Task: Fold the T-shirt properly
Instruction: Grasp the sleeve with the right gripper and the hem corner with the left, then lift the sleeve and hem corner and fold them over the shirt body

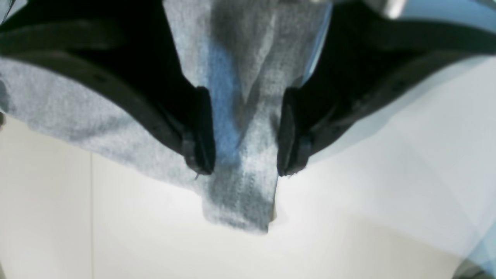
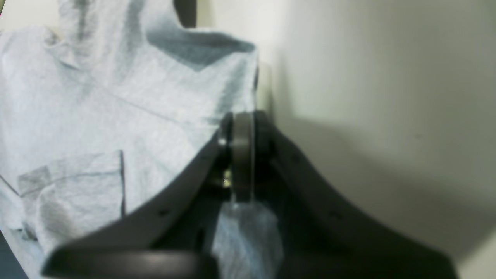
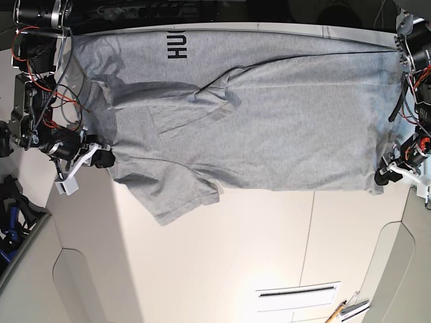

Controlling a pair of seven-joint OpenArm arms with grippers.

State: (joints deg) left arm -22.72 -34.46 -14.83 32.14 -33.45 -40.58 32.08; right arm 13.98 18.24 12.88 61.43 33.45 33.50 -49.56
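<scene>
One T-shirt [image 3: 269, 128] is seen spread across the far part of the white counter [image 3: 222, 269], its grey cloth stretched between the two grippers. Black lettering [image 3: 177, 44] is shown near the far edge, cut off by a fold. A short sleeve [image 3: 172, 192] is laid out toward the near side, and a loose fold is raised across the middle of the cloth.

At the base view's left, the right gripper [image 2: 242, 155] is pressed together on an edge of the T-shirt; in its wrist view, cloth is seen to the left of the clamped pads. At the base view's right, a corner of the cloth is hung between the spread fingers [image 1: 201, 131] of the left gripper [image 1: 245, 131], and the pads are seen apart from it.

At the counter's near edge, a pencil-like thing [image 3: 337, 311] is seen beside a slot [image 3: 296, 292]. Red wires [image 3: 47, 87] are run along the right arm, clear of the cloth.
</scene>
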